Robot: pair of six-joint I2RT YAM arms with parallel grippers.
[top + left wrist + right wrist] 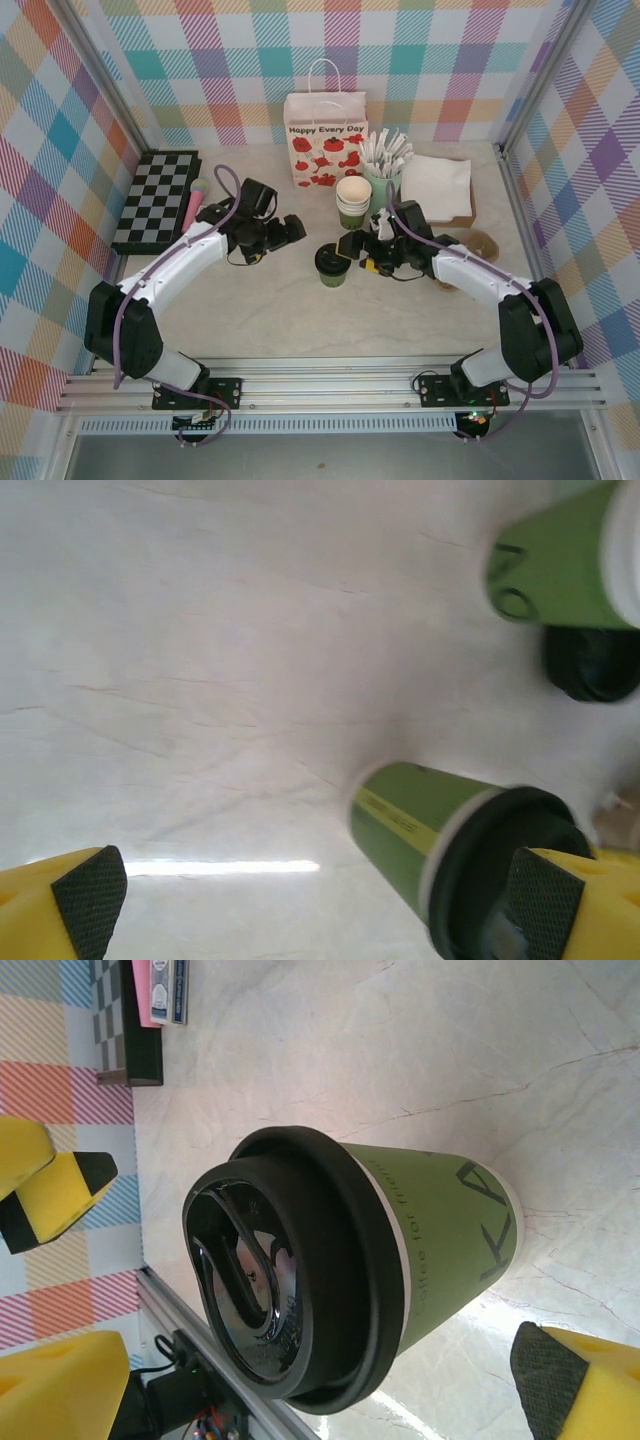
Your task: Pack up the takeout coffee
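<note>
Takeout coffee (331,264): upright on the surface (270,300), lid on, about midway between its left and right edges.
Left fingers (90,895): spread wide, holding nothing; the cup is just beside one pad.
Right fingers (545,1365): spread wide, one on each side of the cup, not clamped on it.
Paper bag (325,140): upright at the far edge.
Stacked cups (353,200): between bag and coffee.
</note>
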